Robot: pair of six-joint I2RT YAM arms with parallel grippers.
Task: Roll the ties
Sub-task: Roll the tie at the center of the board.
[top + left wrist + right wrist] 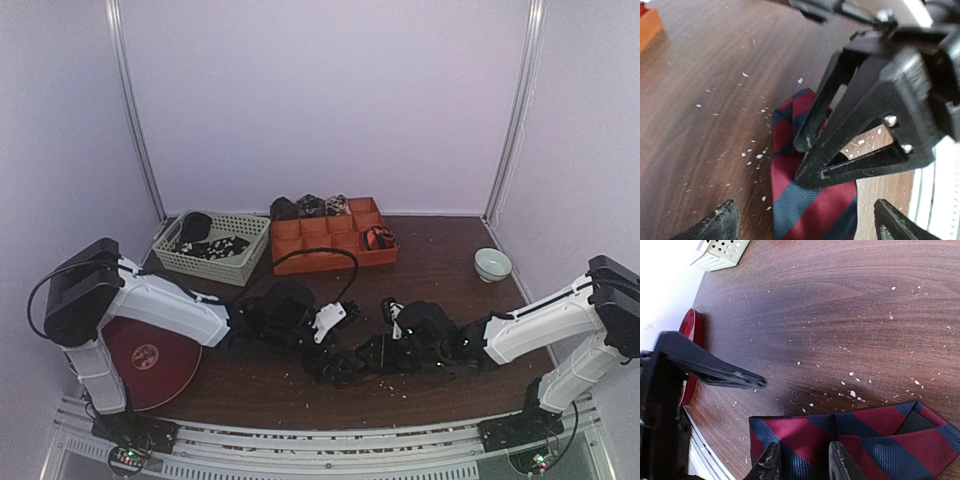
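One striped tie [865, 435] lies before the orange tray [300, 262], pinched by the right gripper [805, 462]; left gripper [807, 222] spread wide. Four coiled ties [310, 206] sit inside that tray.

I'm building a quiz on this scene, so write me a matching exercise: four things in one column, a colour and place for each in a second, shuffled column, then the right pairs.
Things
1. striped tie
2. lattice basket
3. compartmented tray
4. small bowl

Colour and place, seen from the top camera
A. pale, alone on the right
B. orange, far centre
C. red and navy, near centre
D. pale green, far left

Pairs: 1-C, 2-D, 3-B, 4-A
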